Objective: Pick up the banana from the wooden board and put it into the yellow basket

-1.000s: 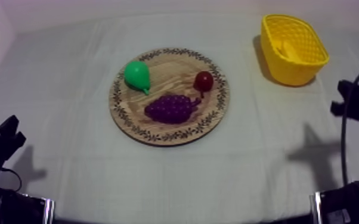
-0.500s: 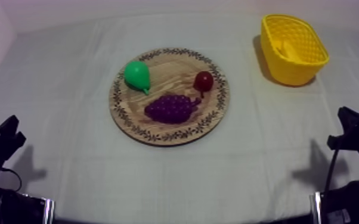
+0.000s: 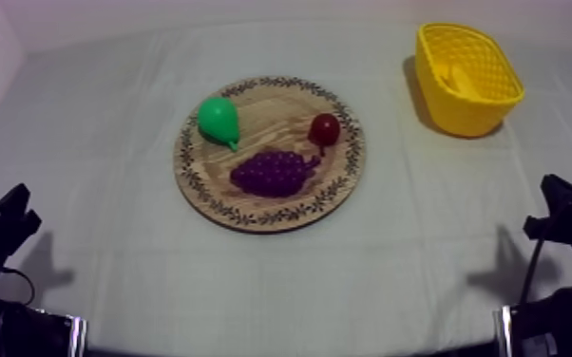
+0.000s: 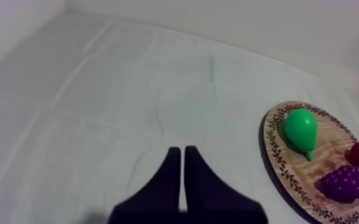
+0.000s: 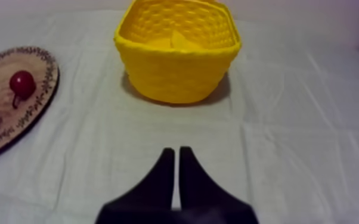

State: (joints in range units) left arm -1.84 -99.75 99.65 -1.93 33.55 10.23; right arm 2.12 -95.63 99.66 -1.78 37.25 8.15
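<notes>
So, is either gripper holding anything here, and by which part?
Nothing is held. The left gripper and right gripper each lie shut as an empty wedge over bare grey-white cloth.

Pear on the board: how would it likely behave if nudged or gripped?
The pear lies on its side on the wooden board, so a nudge would probably roll it. Its smooth, tapered body looks slippery; a grip may slide toward the stem end.

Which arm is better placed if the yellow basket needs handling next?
Right. The right gripper, shut, points straight at the yellow basket; the left gripper sits off to the left of the wooden board.
</notes>
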